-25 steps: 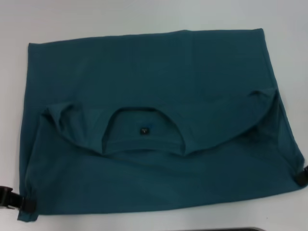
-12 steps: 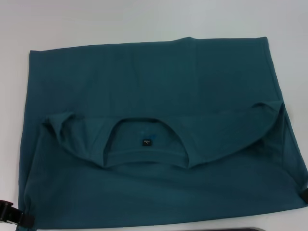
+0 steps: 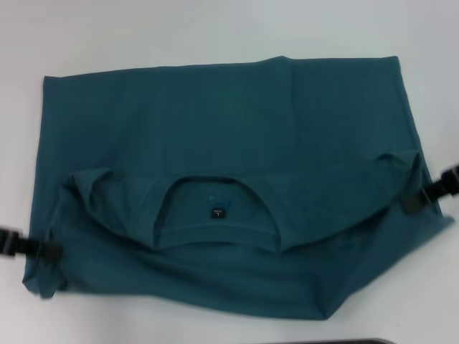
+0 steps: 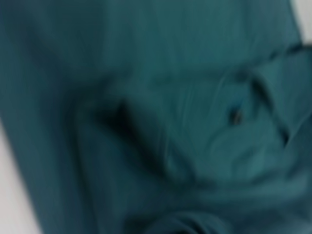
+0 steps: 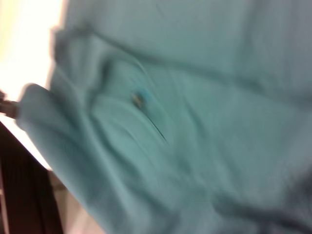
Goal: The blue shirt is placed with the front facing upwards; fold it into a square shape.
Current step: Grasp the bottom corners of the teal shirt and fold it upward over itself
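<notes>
Currently the blue shirt [image 3: 229, 186] lies on the white table [image 3: 215, 29] with its near edge lifted by both grippers, a soft matte teal cotton sheet folded into a rough wide rectangle with loose creases. Its round ribbed collar [image 3: 215, 233] sits near the middle, a small black neck label [image 3: 217, 213] inside it. Left of the collar, the left gripper [image 3: 44, 251] is clamped on the shirt's left edge, cloth bunched at the pinch. Right of the collar, the right gripper [image 3: 417, 201] is clamped on the right edge, beside a curled sleeve fold [image 3: 394, 161]. Wrist views: mostly blurred teal fabric, with the neck label and some white table.
</notes>
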`<state>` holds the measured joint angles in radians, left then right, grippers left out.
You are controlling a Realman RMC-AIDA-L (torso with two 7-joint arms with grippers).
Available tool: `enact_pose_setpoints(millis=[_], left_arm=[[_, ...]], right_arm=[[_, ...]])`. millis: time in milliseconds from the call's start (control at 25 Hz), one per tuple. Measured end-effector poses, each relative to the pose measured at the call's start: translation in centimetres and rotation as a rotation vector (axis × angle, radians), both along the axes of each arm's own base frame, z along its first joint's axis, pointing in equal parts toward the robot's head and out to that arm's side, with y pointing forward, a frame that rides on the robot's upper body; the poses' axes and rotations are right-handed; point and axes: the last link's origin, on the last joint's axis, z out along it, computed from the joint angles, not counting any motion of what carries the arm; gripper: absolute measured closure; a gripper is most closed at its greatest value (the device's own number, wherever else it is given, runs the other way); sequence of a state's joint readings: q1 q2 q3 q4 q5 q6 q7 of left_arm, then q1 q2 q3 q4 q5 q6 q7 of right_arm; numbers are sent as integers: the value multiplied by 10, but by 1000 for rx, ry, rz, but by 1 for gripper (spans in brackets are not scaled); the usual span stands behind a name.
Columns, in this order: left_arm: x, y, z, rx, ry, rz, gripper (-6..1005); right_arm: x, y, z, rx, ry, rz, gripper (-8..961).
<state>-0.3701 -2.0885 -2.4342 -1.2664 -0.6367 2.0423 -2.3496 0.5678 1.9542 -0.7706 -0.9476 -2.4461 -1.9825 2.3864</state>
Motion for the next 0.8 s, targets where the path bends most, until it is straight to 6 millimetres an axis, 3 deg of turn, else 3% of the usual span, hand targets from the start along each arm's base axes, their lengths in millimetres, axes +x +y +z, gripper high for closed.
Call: enact_pose_setpoints(millis=[160,320,480,800], left_arm=[[13,22,16,92,-38,-50,969],[21,44,29,195,-55,-55,970],[20,65,33,289,-48,-16,970],[16,80,33,361,-31,36,969]], right_arm=[[-17,16,4,50,51,77,941],[-20,28,14,128,65,85,942],[-13,36,26,222,60,51,941],[6,42,43,368,45,-29,942]])
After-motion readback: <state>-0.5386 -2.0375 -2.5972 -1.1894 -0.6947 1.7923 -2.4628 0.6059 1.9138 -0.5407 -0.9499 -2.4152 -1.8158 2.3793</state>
